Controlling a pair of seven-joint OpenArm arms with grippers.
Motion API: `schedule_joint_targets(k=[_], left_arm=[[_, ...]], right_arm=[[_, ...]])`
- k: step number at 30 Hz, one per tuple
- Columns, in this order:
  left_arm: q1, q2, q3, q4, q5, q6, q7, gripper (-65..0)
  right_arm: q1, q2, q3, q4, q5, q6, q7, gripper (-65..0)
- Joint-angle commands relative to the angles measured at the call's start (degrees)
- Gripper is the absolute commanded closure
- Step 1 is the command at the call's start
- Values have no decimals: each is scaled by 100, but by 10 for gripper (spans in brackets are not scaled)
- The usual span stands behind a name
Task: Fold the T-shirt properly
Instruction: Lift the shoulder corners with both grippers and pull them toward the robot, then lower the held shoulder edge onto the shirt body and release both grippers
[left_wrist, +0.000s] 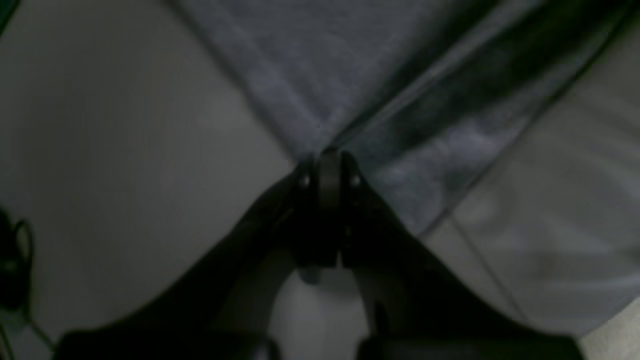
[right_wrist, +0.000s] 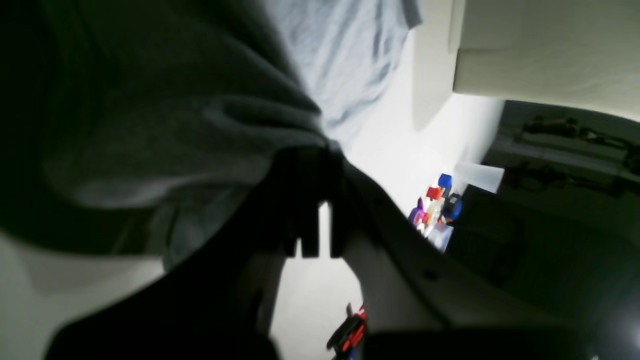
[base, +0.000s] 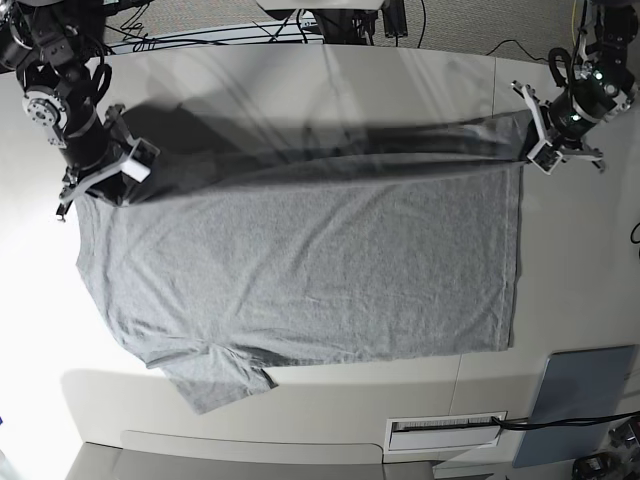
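The heather-grey T-shirt (base: 300, 260) lies spread across the white table (base: 560, 290) with its plain side up. One sleeve (base: 215, 385) points toward the near edge. The far edge of the shirt is lifted and stretched as a blurred band between the two grippers. At the right of the base view my left gripper (base: 532, 150) is shut on the shirt's hem corner. The left wrist view shows its jaws (left_wrist: 327, 157) pinching a fold of the T-shirt (left_wrist: 280, 65). At the left of the base view my right gripper (base: 85, 188) is shut on the shoulder end. The T-shirt (right_wrist: 175, 125) hangs from that gripper (right_wrist: 320, 150).
A flat blue-grey panel (base: 585, 405) lies at the near right corner, beside a white slotted strip (base: 445, 432). Cables (base: 250, 30) run along the far edge. Small coloured objects (right_wrist: 440, 205) show beyond the table in the right wrist view.
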Motion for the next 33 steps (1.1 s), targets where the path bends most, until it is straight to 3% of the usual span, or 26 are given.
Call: schedule_joint_targets(k=[1,9,15,26,33], left_arm=[[-90,-96,39,52,26,68,-83,0],[-562,-46,304,35,162,664,129,0],[-625,136,306,35,162,638,129,0],[-627,256,306,33,208,640,129,0],[-798,411,306,-72,313,640,129,0]], right_arm=[[111,94,52,72,-59,-105,28,0],[197,92,52,-57,136,-20,247,0],[560,83,-153,-813,164,-22,507,0],[2343,59,-2111,-1891,-238,-160,341,0],[3012,-273,-2238,-2367,-57,-153,348,0]])
